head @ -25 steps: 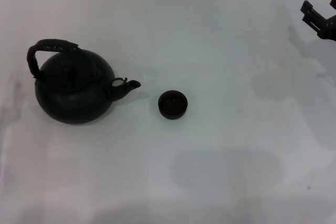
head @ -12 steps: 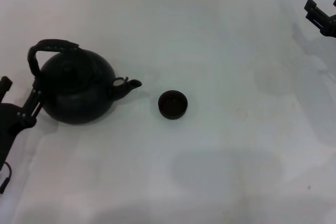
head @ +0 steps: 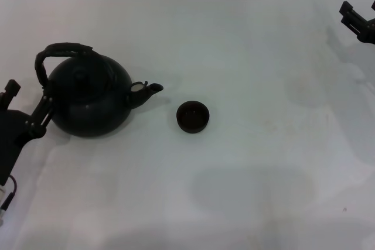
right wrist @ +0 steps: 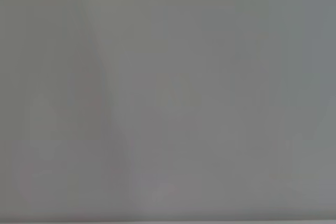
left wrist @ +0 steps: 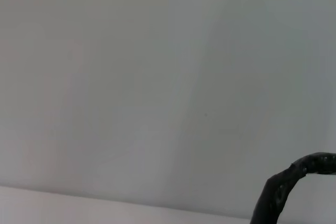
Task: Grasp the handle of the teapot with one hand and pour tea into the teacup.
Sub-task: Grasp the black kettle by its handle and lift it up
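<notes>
Nudged slightly toward the teacup (head: 193, 116), the teapot (head: 89, 99) now touches the left gripper (head: 28, 111), seemingly open-fingered beside the handle (head: 58, 52); right gripper (head: 358, 20) parked, grip unclear.

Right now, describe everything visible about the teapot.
The teapot is a large, round, matte black pot standing upright on the white table, toward the robot's left. It has a domed lid, a dark textured arched handle rising over its top, and a short spout with a dark tip pointing at the teacup, which stands apart. The left end effector sits against its outer side; actual contact is unclear.
</notes>
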